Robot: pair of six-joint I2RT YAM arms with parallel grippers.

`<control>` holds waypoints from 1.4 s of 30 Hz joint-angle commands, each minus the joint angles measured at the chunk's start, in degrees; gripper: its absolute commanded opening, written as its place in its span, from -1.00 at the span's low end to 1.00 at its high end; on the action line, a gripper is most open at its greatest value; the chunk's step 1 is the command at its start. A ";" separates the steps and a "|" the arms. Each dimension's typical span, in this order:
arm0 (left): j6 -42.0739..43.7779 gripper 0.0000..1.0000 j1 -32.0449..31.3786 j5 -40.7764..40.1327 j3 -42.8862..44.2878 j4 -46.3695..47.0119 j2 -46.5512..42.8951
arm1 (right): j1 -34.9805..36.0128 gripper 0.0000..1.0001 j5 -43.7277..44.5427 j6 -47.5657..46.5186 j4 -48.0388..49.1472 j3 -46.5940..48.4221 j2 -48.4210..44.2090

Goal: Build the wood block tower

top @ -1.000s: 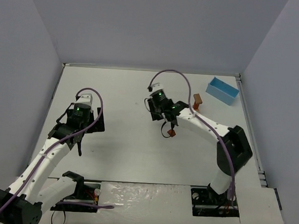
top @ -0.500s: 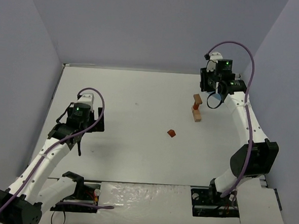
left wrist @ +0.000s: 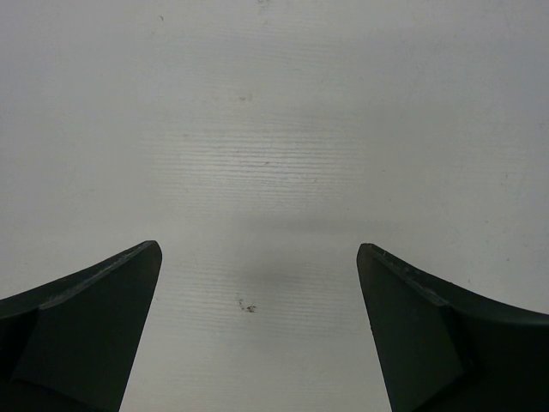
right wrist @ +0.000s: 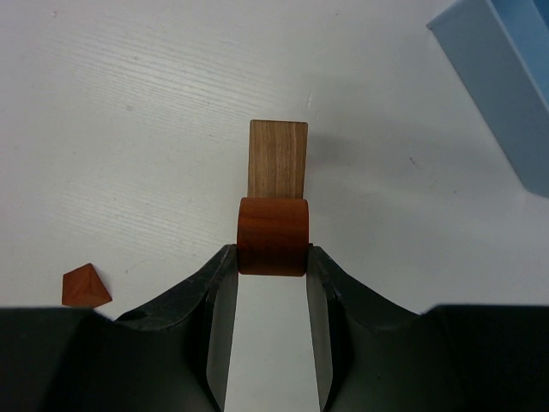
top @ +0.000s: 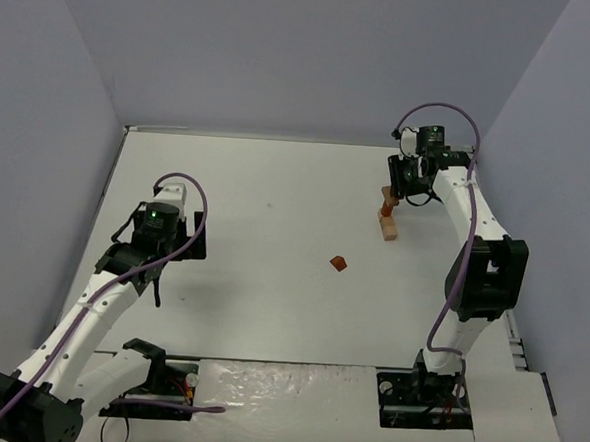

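Note:
The wood block tower (top: 387,225) stands at the back right of the table. In the right wrist view its reddish round-topped block (right wrist: 273,233) sits on a tan block (right wrist: 278,159). My right gripper (right wrist: 271,255) has both fingertips pressed against the sides of the reddish block; from above it (top: 397,190) is right at the tower's top. A small red pyramid block (top: 339,263) lies loose on the table, also in the right wrist view (right wrist: 85,286). My left gripper (left wrist: 257,257) is open and empty over bare table; from above it (top: 155,285) is at the left.
A light blue box (right wrist: 506,77) lies just right of the tower; in the top view my right arm hides it. Grey walls close the table at the back and both sides.
My right arm swung from the table's middle near the pyramid block to the back right, then came onto the tower's top block. The left arm has not moved.

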 commanded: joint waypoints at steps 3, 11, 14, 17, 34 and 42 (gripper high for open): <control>1.07 0.94 0.31 -0.24 2.59 2.99 1.13 | -0.14 -1.00 -0.72 -1.39 -0.09 4.30 1.14; 1.02 0.94 0.31 -0.74 2.68 2.98 1.48 | 0.00 -1.00 -0.49 -1.82 0.08 5.96 2.36; 1.11 0.94 0.31 -1.02 2.59 3.02 1.43 | 0.16 -1.00 0.33 -1.62 0.12 6.00 2.44; 1.17 0.94 0.31 -0.94 2.59 3.15 1.61 | 0.22 -1.00 1.08 -1.28 0.17 5.78 2.49; 0.90 0.94 1.10 -0.15 2.59 3.07 2.01 | 1.29 -1.00 1.74 -0.42 2.77 1.92 2.13; 0.63 0.94 1.67 0.42 2.68 3.21 2.14 | 1.67 -1.00 2.65 0.11 4.08 0.52 1.82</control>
